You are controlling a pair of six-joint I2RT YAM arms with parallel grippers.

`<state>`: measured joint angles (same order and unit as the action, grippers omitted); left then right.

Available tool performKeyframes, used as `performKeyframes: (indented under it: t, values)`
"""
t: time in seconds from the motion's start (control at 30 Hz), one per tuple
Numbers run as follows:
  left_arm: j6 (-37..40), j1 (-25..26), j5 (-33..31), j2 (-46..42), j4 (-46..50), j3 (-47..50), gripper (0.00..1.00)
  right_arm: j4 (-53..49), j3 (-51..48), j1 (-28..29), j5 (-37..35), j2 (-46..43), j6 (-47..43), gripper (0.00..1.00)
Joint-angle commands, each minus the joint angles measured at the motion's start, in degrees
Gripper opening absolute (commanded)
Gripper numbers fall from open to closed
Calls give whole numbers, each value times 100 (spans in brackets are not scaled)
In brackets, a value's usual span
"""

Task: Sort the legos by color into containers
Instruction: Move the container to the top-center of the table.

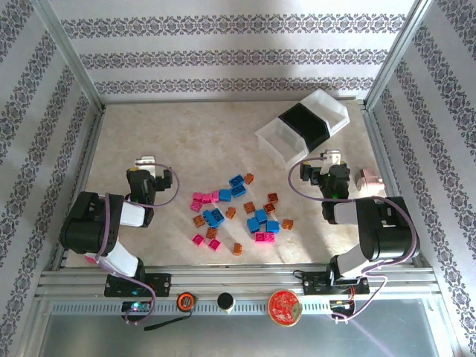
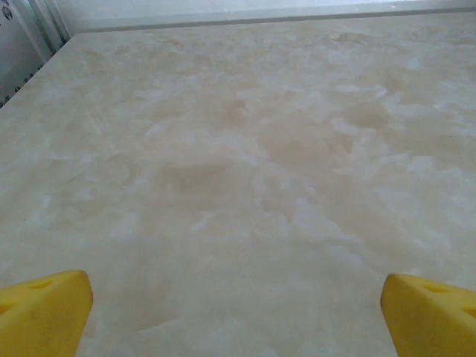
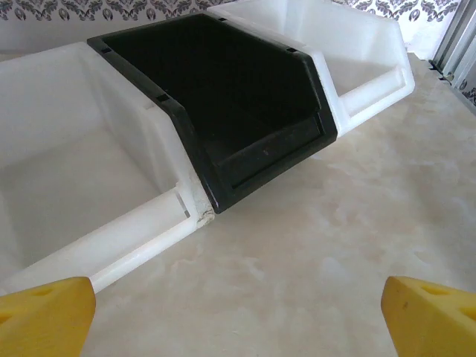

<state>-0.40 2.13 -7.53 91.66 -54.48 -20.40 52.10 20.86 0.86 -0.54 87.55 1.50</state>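
Legos (image 1: 256, 222) lie between the spread-open left gripper (image 1: 146, 163) and right gripper (image 1: 328, 159), containers (image 1: 277, 138) beyond, pink lump (image 1: 368, 178) far right.

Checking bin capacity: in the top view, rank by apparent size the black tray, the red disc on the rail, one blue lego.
1. black tray
2. red disc, perhaps nearer the camera
3. blue lego
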Motion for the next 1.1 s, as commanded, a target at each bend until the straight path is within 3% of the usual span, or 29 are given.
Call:
performKeyframes:
  t: [0.0, 0.93, 1.07]
  values:
    - [54, -64, 322, -24, -175, -89, 100, 90, 102, -25, 71, -36, -14, 98]
    - [135, -64, 529, -33, -143, -104, 100, 90, 100, -20, 55, -29, -8, 98]
    - [-10, -72, 142, -27, -158, -105, 100, 89, 102, -25, 62, -35, -2, 98]
